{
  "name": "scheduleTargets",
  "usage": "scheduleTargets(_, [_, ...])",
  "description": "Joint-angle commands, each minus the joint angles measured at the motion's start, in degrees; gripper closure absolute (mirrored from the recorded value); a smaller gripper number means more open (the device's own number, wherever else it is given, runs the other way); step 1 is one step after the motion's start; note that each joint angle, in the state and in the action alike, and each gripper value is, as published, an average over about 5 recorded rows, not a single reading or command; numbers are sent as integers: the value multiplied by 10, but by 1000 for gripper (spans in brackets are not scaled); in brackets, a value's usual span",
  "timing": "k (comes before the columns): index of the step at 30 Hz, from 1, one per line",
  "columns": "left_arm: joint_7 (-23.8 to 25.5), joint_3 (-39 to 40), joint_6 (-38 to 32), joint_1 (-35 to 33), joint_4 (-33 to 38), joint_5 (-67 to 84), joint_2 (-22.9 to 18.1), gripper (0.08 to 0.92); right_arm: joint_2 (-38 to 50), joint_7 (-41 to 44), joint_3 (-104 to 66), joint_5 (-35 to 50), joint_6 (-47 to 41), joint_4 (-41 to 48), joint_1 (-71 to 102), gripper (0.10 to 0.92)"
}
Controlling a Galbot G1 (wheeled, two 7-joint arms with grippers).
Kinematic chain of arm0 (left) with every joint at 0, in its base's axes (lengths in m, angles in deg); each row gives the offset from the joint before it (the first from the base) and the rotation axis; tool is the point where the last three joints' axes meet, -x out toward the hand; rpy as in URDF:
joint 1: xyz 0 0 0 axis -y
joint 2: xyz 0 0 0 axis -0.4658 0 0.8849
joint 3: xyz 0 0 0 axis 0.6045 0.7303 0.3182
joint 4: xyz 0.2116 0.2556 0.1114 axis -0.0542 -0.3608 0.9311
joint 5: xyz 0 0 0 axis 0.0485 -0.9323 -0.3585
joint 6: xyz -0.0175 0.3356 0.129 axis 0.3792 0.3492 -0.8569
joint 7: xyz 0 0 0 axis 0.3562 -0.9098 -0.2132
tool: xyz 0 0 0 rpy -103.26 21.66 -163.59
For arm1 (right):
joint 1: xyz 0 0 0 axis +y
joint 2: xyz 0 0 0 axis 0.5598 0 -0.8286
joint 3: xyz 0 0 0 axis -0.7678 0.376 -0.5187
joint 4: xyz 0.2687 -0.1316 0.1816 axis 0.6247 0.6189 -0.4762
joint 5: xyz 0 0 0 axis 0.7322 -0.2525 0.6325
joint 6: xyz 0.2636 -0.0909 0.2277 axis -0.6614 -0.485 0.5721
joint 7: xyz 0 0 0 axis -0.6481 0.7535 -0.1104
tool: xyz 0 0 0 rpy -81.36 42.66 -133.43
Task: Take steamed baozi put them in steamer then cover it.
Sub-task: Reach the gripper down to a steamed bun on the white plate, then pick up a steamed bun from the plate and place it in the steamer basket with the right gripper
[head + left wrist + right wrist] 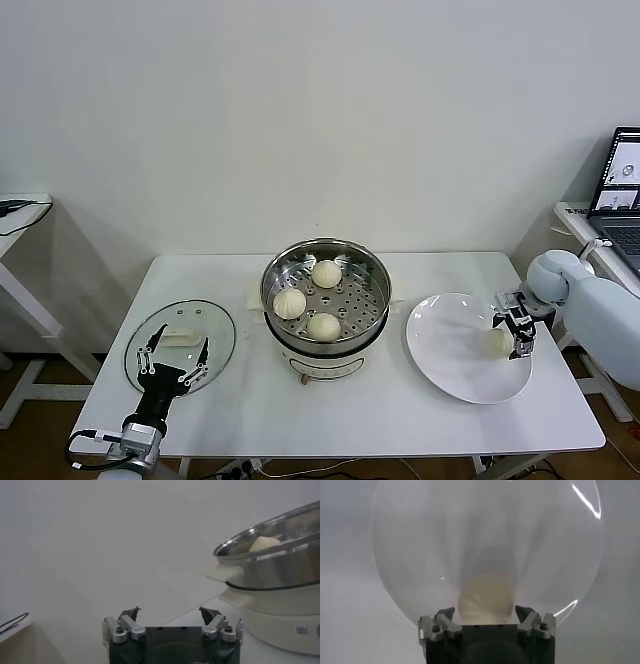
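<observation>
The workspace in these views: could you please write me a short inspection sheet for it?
Surface: white table.
Job's things: three buns in the open steamer; a fourth bun on the white plate; glass lid lying flat to the steamer's left.
Clutter: nothing seen.
Grippers: left tool open above the lid; right tool open around the bun on the plate.
Cables: one at the left wrist; another on the left side table.
Surroundings: laptop at right; plain wall.
</observation>
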Motion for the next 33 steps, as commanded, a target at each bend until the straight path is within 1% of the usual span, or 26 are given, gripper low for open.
scheduleTargets(1, [0,0,0,0,0,0,0,177,-3,-1,-6,-11,2,4,5,203])
scheduleTargets(4, [0,2,0,1,-1,0,0,177,-3,-1,-8,-12,2,3,7,204])
scheduleTargets(6, [0,3,0,2,-2,-1,0,177,-4,-2,-11,-11,2,4,9,221])
scheduleTargets(11, [1,4,1,2,-2,-1,0,177,-5,-1,-13,-11,2,3,7,296])
scheduleTargets(16, [1,4,2,2,0,-1,0,177,-3,3,-12,-5,2,-1,2,304])
scheduleTargets(19, [1,4,1,1,0,-1,0,177,6,9,-4,15,-1,-8,-9,304])
scheduleTargets(21, [1,4,2,1,1,-1,0,177,21,14,16,51,-10,-20,-32,304])
scheduleTargets(26, [0,6,3,2,6,-1,0,177,71,25,116,173,-49,-76,-141,304])
scheduleTargets(30, [1,6,2,2,6,-1,2,177,105,32,238,291,-100,-140,-276,304])
scheduleTargets(33, [1,4,2,2,7,0,4,177,112,31,341,370,-138,-187,-389,304])
